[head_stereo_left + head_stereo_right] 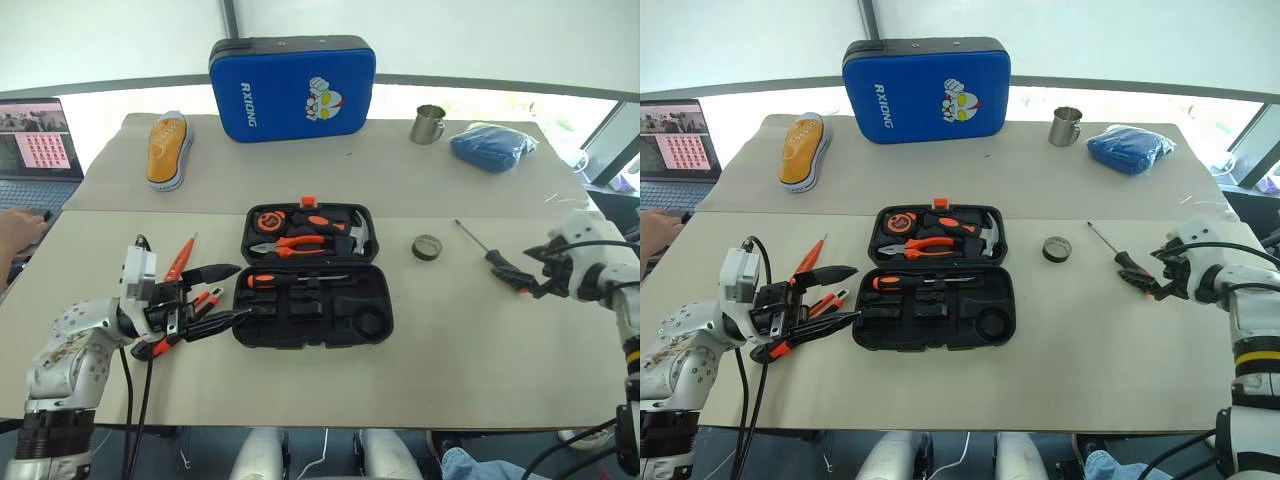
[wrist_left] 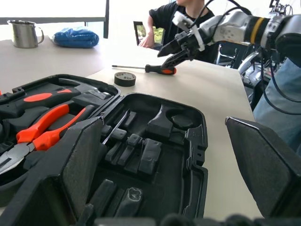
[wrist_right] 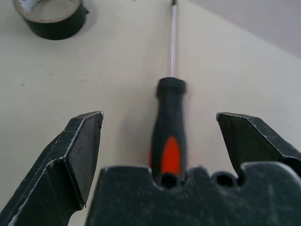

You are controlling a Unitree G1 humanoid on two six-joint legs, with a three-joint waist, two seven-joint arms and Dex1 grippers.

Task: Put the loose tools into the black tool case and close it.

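both claws gape: right claw [image 3: 160, 141] straddles screwdriver [image 3: 168, 127] handle.

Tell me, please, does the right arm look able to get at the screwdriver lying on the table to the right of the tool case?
Probably yes. The right pincer hangs open right over the screwdriver, its handle lined up between the fingers, with bare table around it. The tape roll sits off to one side, out of the way.

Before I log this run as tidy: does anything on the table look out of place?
Yes. The black tool case lies open, and tools remain outside it: a screwdriver and tape roll to its right, a slim red screwdriver to its left. Nothing looks spilled or damaged.
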